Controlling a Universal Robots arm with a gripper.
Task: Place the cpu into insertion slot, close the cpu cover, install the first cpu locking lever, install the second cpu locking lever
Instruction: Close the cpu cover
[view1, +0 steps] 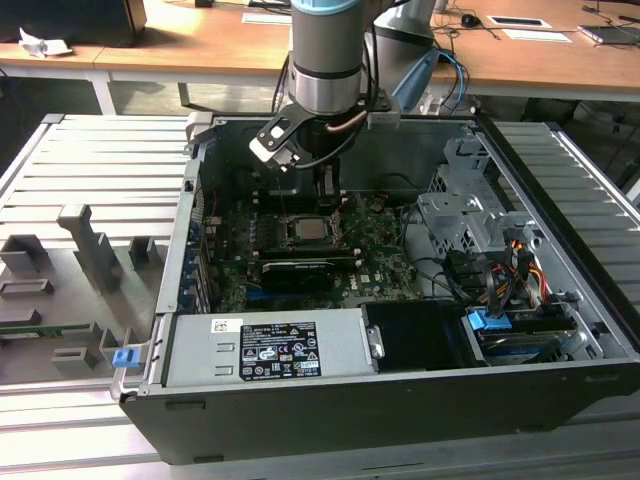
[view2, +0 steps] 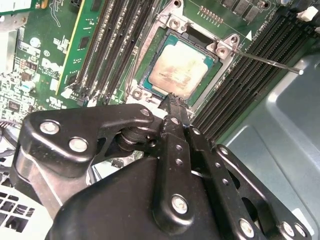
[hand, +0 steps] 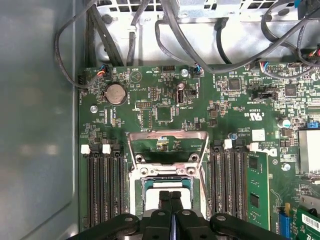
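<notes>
Slatted metal table (view1: 70, 420) carries the open computer case (view1: 300, 420), and I take the insertion slot (hand: 135, 175) inside it as my marker. Nearest me in the exterior view, on the near side of the slot, lies the grey power supply (view1: 265, 345). The long black card (view1: 295, 270) sits between that and the slot.

The cpu (view2: 177, 70) lies flat inside the slot, silvery face up, square to the frame. My gripper (view2: 172, 102) hangs right over the slot with its fingers pressed together and nothing between them. In the second wrist view its tip meets the cpu's edge, though I cannot tell whether it touches. In the first wrist view the tip covers the middle of the chip, with silver showing on either side.

Black memory slots (hand: 105, 185) flank the slot on both sides. A thin metal lever (view2: 270, 62) juts free from one corner of the slot. On the slot's far side in the first wrist view, the cpu cover (hand: 167, 135) stands raised, with green board visible through its window. Farther off, beyond the case and the arm (view1: 325, 60), I see wooden desks (view1: 200, 45).
</notes>
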